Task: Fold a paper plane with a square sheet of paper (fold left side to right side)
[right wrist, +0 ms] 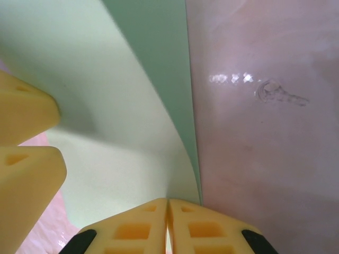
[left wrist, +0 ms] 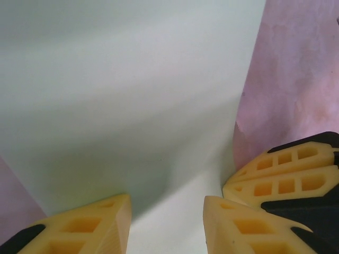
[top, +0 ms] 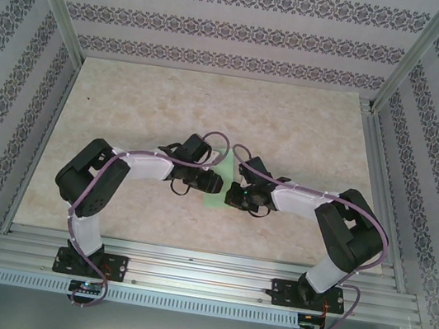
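The square sheet of paper (top: 214,201) is pale mint green and lies at the table's middle, between the two grippers. One side of it curls up off the table (right wrist: 132,121). My right gripper (right wrist: 168,222) is shut on that raised edge, which runs in between its yellow fingers. My left gripper (left wrist: 167,227) is open, its fingers spread over the sheet (left wrist: 132,106) with paper beneath the gap. In the top view the left gripper (top: 215,184) and right gripper (top: 234,193) nearly touch. The paper plane is not yet made.
The pinkish marbled table (top: 170,107) spreads around the sheet. Patterned walls (top: 224,32) close in the back and sides, and an aluminium rail (top: 203,266) runs along the near edge. The right gripper's fingers (left wrist: 286,172) sit close beside my left ones.
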